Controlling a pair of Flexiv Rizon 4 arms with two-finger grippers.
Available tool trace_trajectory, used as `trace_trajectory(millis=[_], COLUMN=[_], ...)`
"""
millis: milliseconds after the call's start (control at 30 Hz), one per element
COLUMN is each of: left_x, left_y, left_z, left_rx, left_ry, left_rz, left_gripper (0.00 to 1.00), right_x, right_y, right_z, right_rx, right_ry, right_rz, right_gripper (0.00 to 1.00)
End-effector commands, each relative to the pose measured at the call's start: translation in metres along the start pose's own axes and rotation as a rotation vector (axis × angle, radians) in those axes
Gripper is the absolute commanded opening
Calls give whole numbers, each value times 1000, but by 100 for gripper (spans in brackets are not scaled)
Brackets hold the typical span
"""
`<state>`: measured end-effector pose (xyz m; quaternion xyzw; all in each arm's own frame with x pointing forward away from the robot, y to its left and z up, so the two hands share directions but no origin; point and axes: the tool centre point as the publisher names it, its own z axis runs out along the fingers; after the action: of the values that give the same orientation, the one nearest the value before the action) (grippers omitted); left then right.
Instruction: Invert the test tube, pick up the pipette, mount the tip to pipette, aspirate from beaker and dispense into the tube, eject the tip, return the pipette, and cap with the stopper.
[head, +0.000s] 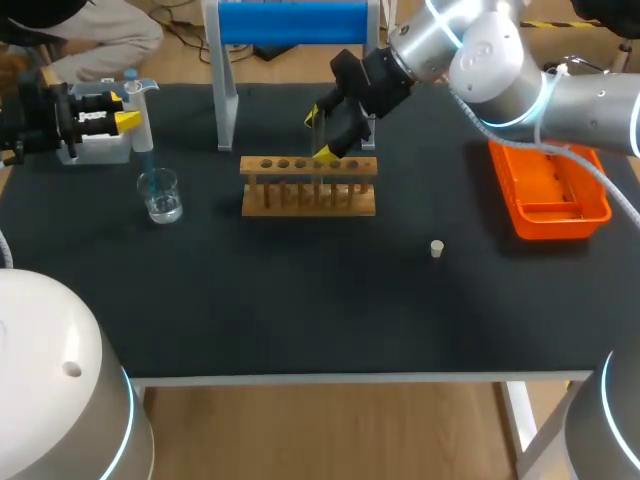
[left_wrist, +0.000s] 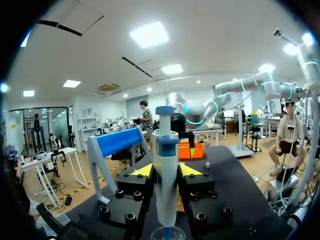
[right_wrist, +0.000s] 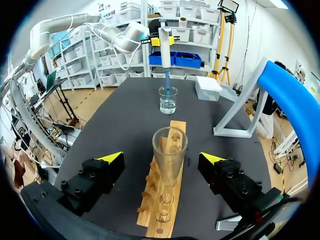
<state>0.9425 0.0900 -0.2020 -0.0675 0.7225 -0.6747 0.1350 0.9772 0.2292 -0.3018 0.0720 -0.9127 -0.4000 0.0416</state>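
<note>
Pipette (head: 140, 110) hangs upright at the far left of the worktop (head: 300, 300), clamped between the left fingers (left_wrist: 142, 171). Its blue tip (right_wrist: 168, 82) reaches down into the beaker (head: 160, 195); I judge this to be the aspirate step.

Near the worktop's middle lies the wooden rack (head: 308, 187), set crosswise, and at the right is an orange tray (head: 548, 222). The beaker stands well to the left of the rack. The tube (right_wrist: 169, 155) stands upright in a hole near the rack's middle, mouth up. The right fingers (right_wrist: 112, 159) stand wide apart on either side of it, not touching it as far as the wrist view shows. The stopper (head: 437, 248) sits alone between rack and tray, nearer the front edge.

The coming move turns on one relation: the tube lies to the pipette's right, well apart, its long axis vertical like the pipette's. The left arm carries the pipette; the right arm is nearer the tube and could steady it.
</note>
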Motion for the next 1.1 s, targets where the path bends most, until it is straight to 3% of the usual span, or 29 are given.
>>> trace_trajectory(millis=[33, 633, 1100], left_x=[0, 0, 1], left_y=[-1, -1, -27], left_z=[0, 0, 4], left_rx=[0, 0, -23], left_ry=[1, 1, -3], left_rz=[0, 0, 25], left_gripper=[0, 0, 0], right_x=[1, 1, 1], right_y=[0, 0, 0], right_z=[-2, -2, -2], right_rx=[3, 3, 3], right_ry=[0, 0, 0], right_rz=[1, 1, 1], right_gripper=[100, 100, 100])
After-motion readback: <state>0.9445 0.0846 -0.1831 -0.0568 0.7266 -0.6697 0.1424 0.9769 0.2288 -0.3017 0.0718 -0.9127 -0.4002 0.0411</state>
